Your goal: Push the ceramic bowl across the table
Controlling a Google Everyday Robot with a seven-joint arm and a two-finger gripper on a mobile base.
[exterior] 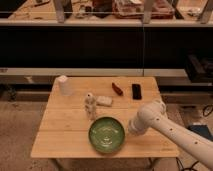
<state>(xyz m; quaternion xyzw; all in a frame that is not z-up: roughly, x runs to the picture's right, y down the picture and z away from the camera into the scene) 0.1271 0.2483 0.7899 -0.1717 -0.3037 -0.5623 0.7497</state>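
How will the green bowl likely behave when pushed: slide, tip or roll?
The ceramic bowl looks wide and shallow, so it should slide flat rather than tip. Its glossy glaze on the smooth plank table suggests easy gliding. With the gripper at its right rim, an off-centre push might turn it slightly.

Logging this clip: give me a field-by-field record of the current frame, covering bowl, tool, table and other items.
bowl: ceramic bowl, green, upright, on the near half of the table
tool: tool at the end of the white arm, low over the table beside the bowl's rim on the picture's right; contact cannot be told
far side, left: white cup
behind bowl: small pale figure, flat pale block
far side, right: red object, black object
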